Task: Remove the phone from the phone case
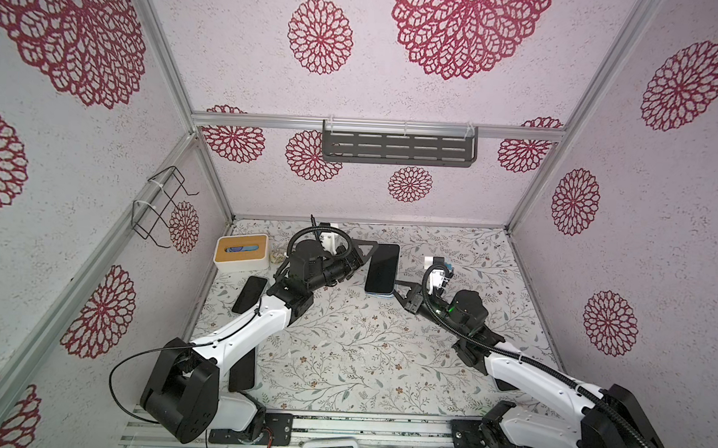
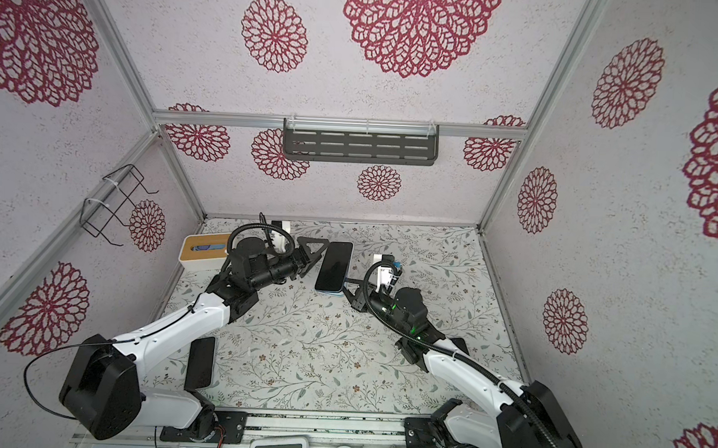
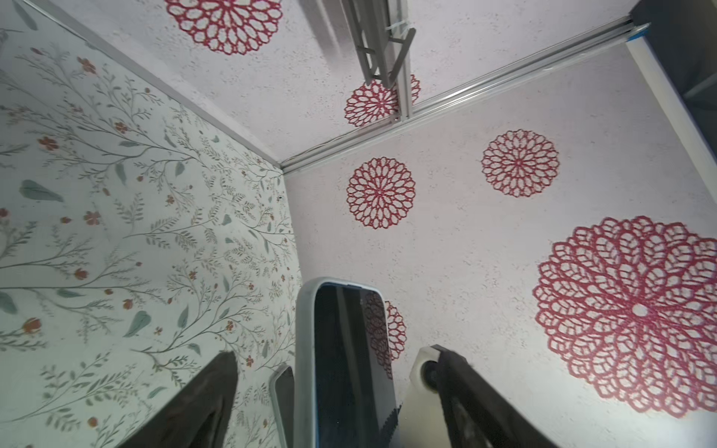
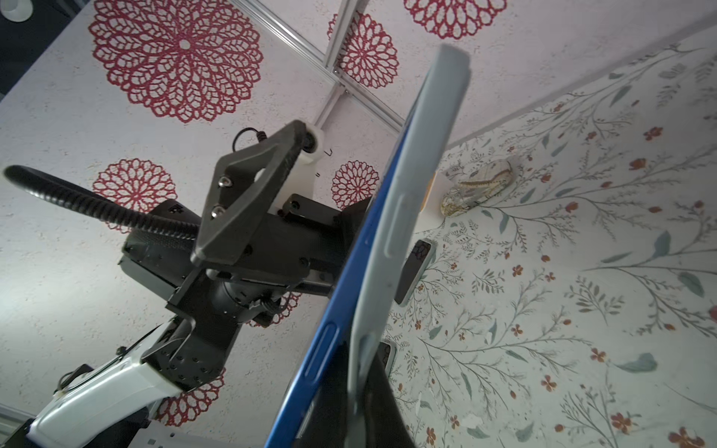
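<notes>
The phone [image 1: 382, 267] was held above the surface [image 1: 343, 349], a near corner of its phone case [image 1: 377, 294] clenched by the right hand [image 1: 398, 288]; the left hand [image 3: 331, 353] was spread open astride its far end.

right gripper [image 4: 355, 358] clamped on the grey phone case [image 4: 421, 182] wall; case gapped from the blue phone [image 4: 341, 298] at that end. left gripper [image 4: 337, 170] spread, visible finger [image 4: 248, 194] clear of phone. floral table [image 4: 582, 310] behind.
</notes>
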`<state>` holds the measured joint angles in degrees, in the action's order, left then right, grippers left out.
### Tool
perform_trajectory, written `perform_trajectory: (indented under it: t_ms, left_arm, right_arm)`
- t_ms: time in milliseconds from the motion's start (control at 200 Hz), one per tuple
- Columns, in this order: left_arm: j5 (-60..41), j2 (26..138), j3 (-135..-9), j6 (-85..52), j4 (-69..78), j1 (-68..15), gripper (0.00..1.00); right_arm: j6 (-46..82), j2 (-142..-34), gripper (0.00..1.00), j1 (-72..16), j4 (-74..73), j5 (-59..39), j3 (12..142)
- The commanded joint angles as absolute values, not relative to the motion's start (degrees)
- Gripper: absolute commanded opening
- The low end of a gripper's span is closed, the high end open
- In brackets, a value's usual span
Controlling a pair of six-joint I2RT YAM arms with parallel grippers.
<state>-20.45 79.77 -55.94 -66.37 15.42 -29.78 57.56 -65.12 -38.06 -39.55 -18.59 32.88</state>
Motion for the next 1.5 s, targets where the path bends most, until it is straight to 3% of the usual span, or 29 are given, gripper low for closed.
perform_trajectory:
  t_ms: [0,75,440,731,1196,1496]
  left_arm:
    - [-18.44,78.74,-59.42,-56.68,6.52,-30.58,0.87]
    - [-16.11,78.26,-61.55,-50.44,0.52,-31.93,0.92]
    - [-3.30,73.04,-66.01,-15.10,-20.09,-45.60,0.91]
    - [12.56,71.72,-63.98,4.46,-23.03,-56.91,0.90]
    - [24.13,81.12,-67.01,15.65,-20.63,-59.24,0.72]
    - [17.99,78.13,-66.10,16.16,-18.51,-59.15,0.67]
  right_arm:
    - [58.67,-63.18,0.00,-37.51,-39.64,-15.99,32.95]
    - [59.67,-63.66,0.00,-37.09,-39.76,-15.92,32.29]
    - [60.60,-63.76,0.00,-35.29,-39.58,-16.79,30.70]
    - [61.17,-64.23,0.00,-34.89,-40.76,-17.68,29.88]
    - [62.31,-64.74,0.00,-35.05,-43.63,-18.51,28.85]
    - [62.05,-65.06,0.00,-35.16,-43.94,-19.06,28.56]
